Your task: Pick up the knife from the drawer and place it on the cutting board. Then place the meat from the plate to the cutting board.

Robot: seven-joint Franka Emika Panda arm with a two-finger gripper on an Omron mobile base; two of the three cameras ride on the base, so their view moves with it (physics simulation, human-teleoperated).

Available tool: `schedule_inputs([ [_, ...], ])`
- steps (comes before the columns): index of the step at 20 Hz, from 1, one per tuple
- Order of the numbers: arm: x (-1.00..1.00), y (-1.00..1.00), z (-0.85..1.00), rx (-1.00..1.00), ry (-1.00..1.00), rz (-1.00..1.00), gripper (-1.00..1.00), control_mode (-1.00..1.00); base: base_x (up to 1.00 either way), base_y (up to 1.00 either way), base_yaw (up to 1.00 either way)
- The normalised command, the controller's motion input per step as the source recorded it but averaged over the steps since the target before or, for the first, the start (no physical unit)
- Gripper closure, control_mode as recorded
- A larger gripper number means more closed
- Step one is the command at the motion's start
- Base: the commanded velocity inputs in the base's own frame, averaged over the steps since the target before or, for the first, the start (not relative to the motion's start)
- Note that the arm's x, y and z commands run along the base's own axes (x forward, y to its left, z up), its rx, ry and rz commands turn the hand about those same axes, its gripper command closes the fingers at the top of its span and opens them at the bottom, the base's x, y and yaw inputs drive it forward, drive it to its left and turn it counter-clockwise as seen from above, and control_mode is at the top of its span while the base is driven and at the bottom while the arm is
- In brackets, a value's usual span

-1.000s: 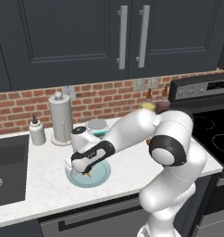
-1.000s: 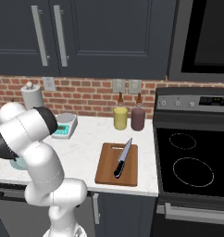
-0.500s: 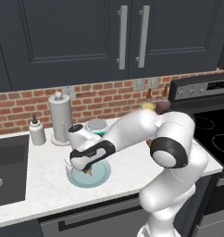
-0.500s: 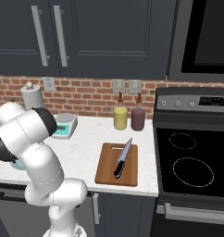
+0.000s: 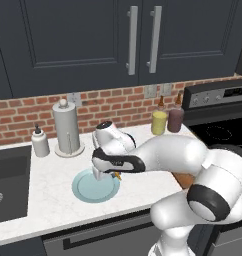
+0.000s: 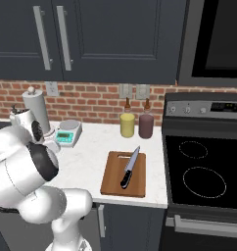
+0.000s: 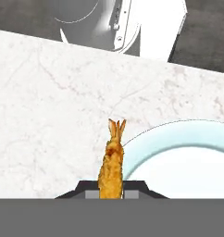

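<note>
Our gripper [image 5: 109, 175] is clamped on the meat [image 7: 112, 165], which we have lifted slightly since a second ago, when the hand sat lower on the plate [image 5: 88, 189]. It now seems just clear of the rim, though the hand hides the contact. The knife [image 6: 130, 167] lies unmoved on the cutting board [image 6: 111, 181], well apart.

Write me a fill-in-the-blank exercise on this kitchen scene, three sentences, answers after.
1. The gripper is shut on the ____.
2. The knife lies on the ____ board.
3. The pale blue-green plate sits on the counter in front of the ____ holder.

Missing words: meat; cutting; paper towel
</note>
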Motion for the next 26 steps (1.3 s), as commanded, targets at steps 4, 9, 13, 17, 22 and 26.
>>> schedule_inputs([
  [4, -0.2, -1.0, 0.36, 0.0, -0.04, -0.14, 1.0, -1.0, 0.0, 0.0, 0.0],
  [9, -0.17, -1.0, 0.34, 0.0, -0.11, -0.16, 1.0, -1.0, 0.0, 0.0, 0.0],
  [13, 0.0, -1.0, 0.42, 0.0, -0.02, -0.21, 1.0, -1.0, 0.0, 0.0, 0.0],
  [17, 0.0, -1.0, 0.28, 0.0, 0.0, -0.24, 1.0, -1.0, 0.0, 0.0, 0.0],
  [22, 0.12, -1.0, 0.02, 0.0, 0.1, -0.23, 1.0, -1.0, 0.0, 0.0, 0.0],
  [26, 0.26, -0.95, 0.0, 0.0, 0.09, -0.15, 1.0, -1.0, 0.0, 0.0, 0.0],
])
